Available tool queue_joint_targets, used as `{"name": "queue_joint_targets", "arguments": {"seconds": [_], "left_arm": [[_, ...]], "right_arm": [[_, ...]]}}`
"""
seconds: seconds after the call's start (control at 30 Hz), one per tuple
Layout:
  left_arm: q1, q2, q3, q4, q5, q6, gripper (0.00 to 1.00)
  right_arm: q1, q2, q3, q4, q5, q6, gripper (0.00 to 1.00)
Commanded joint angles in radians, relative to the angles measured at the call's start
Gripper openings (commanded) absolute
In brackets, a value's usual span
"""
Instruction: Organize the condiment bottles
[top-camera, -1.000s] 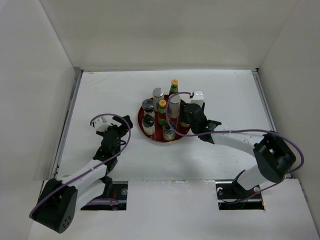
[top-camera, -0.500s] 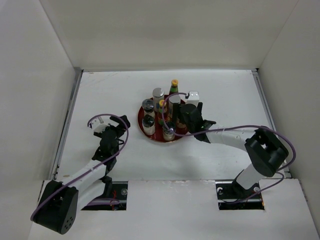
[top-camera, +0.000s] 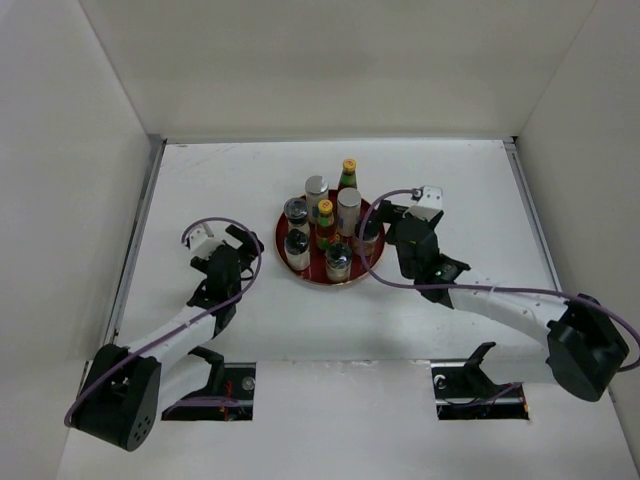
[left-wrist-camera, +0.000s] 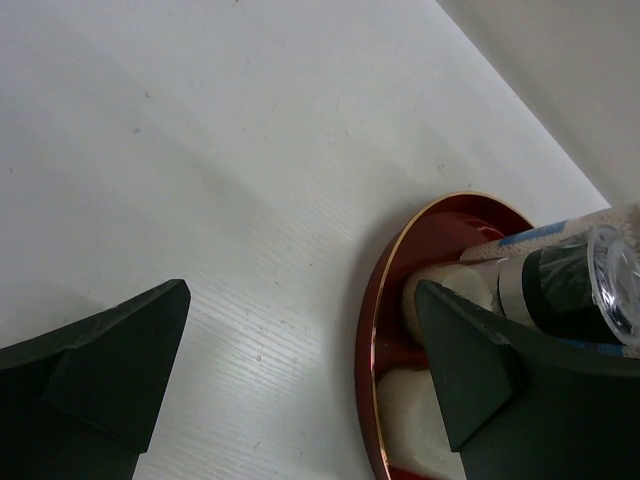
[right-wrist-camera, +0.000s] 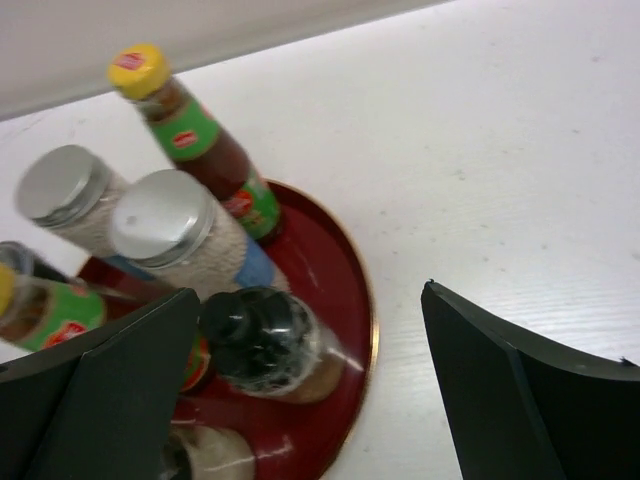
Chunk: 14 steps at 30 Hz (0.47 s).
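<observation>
The overhead view is showing all eight condiment bottles (top-camera: 325, 222) standing upright, crowded on the round red tray (top-camera: 300, 270) mid-desk (top-camera: 200, 180) — neither wrist camera is catching the whole set. The right wrist view is giving the detail: a yellow-capped sauce bottle (right-wrist-camera: 195, 140) wearing green and red labels, two silver-topped shakers (right-wrist-camera: 185, 235), and a dark-lidded jar (right-wrist-camera: 265, 345) (lid glossy). The left pincer (top-camera: 243, 243) is gaping empty left of the tray; the right pincer (top-camera: 378, 228) is spreading wide at the tray's right rim — gripping nothing.

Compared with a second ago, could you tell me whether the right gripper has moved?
Yes. The right gripper has pulled back rightward, from over the red tray to just beside its right rim, fingers open.
</observation>
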Motion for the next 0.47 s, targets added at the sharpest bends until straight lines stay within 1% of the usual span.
{"name": "queue_joint_targets", "arguments": {"seconds": [0.0, 0.17, 0.3, 0.43], "left_arm": [[0.008, 0.03, 0.117, -0.119, 0.004, -0.022, 1.0], [0.011, 0.063, 0.239, -0.328, 0.021, -0.026, 1.0], [0.013, 0.054, 0.262, -0.362, 0.022, -0.026, 1.0], [0.014, 0.011, 0.256, -0.371, -0.001, -0.014, 1.0]], "right_arm": [[-0.044, -0.012, -0.038, 0.028, 0.052, 0.035, 1.0], [-0.06, 0.033, -0.028, 0.02, 0.035, 0.06, 1.0], [-0.055, 0.061, -0.014, 0.011, 0.058, 0.046, 1.0], [-0.04, 0.042, -0.017, 0.008, 0.062, 0.049, 1.0]]}}
